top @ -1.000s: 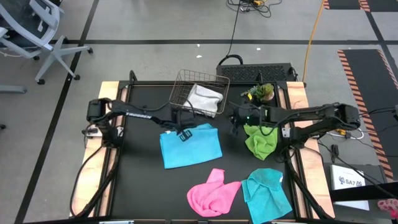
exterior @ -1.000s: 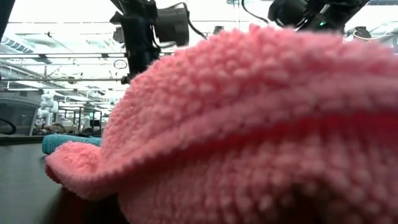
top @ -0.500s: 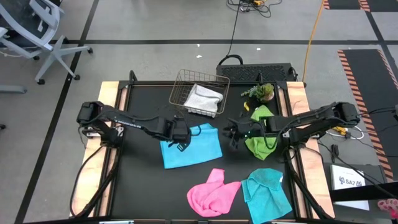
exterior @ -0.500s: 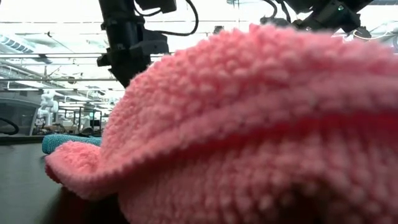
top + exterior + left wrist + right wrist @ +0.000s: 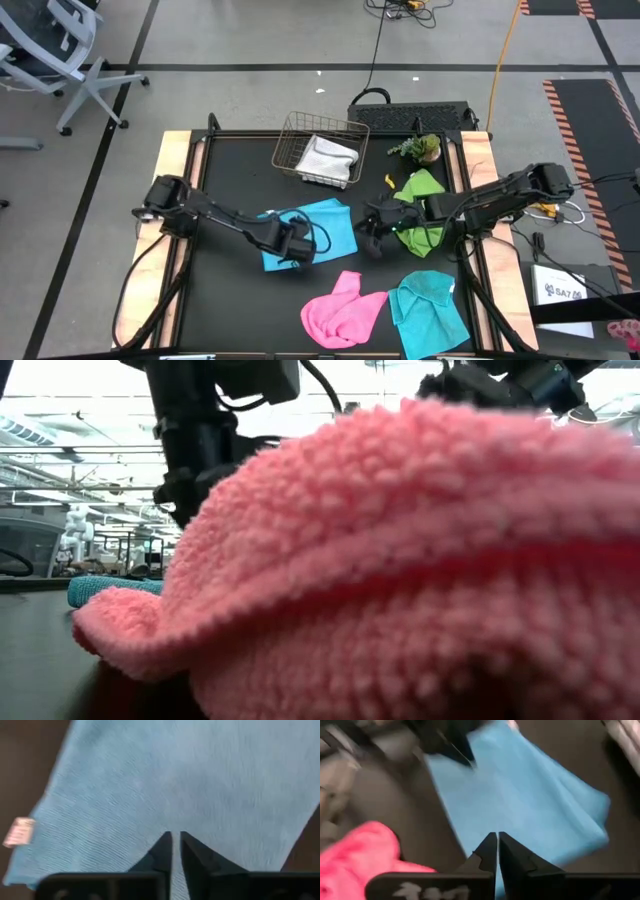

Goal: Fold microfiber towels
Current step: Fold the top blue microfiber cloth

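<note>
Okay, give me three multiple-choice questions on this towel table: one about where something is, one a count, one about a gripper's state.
1. Where does the white-grey microfiber towel lie?
A. in the copper wire basket
B. under the pink towel
C. on the floor

2. How many cyan-blue microfiber towels are on the table?
A. one
B. two
C. four

3. How does the right gripper stand?
A. wide open
B. shut at the flat cyan-blue towel's edge
C. holding the small green plant

Answers: 1 A, the high view shows it inside the basket at the table's far side. 2 B, one lies flat mid-table and the crumpled cyan-blue towel sits at the near edge beside the pink microfiber towel. 3 B, the right wrist view shows its fingers together at the blue cloth.
</note>
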Robot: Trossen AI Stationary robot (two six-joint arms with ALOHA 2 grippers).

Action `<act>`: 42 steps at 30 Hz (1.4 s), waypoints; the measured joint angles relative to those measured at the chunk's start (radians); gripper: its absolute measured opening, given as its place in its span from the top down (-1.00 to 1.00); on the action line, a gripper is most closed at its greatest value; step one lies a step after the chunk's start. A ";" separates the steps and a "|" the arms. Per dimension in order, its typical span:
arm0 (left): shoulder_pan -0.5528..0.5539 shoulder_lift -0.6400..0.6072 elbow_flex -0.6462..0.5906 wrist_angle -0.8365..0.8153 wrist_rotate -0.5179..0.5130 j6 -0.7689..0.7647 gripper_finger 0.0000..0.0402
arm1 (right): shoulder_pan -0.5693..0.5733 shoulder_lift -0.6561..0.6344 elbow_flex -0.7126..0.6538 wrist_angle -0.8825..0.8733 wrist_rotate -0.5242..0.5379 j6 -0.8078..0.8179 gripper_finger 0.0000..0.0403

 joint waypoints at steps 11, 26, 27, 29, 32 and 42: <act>-0.018 -0.006 0.001 -0.019 -0.002 -0.074 0.98 | 0.030 0.253 0.003 0.167 -0.105 0.010 1.00; -0.018 -0.006 0.000 -0.021 -0.002 -0.100 0.93 | 0.055 0.403 0.006 0.175 -0.104 0.055 1.00; -0.018 -0.006 0.000 -0.021 -0.001 -0.099 0.92 | 0.064 0.398 0.007 0.167 -0.119 0.065 1.00; -0.018 -0.006 0.000 -0.022 -0.002 -0.095 0.93 | 0.084 0.390 0.006 0.145 -0.165 0.091 1.00; -0.018 -0.006 0.000 -0.022 -0.002 -0.084 0.98 | 0.122 0.378 0.006 0.126 -0.227 0.133 1.00; -0.018 -0.006 0.000 -0.027 -0.002 -0.033 0.93 | 0.154 0.295 0.004 0.112 -0.163 0.120 1.00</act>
